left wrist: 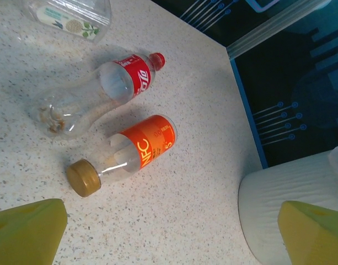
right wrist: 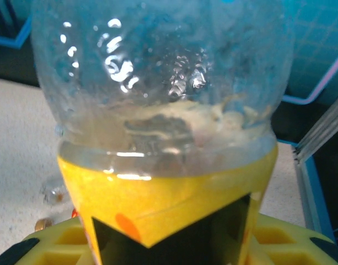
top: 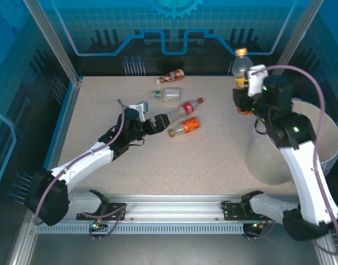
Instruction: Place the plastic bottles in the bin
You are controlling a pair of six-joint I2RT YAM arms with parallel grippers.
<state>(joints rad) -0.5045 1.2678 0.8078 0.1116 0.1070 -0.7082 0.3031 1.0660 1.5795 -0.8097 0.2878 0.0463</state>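
Left hand (top: 152,120): we see it spread wide and low over the worktop (top: 185,165), holding nothing.
Orange-label bottle (left wrist: 135,152): on its side just ahead of the left hand, gold cap toward it.
Red-label bottle (left wrist: 102,91): lying just beyond the orange one, not touching it.
Right hand (top: 245,98): clamped on an upright yellow-label bottle (top: 241,66), lifted off the worktop.
Bin (top: 268,160): we place it near the right hand, on its arm's side.
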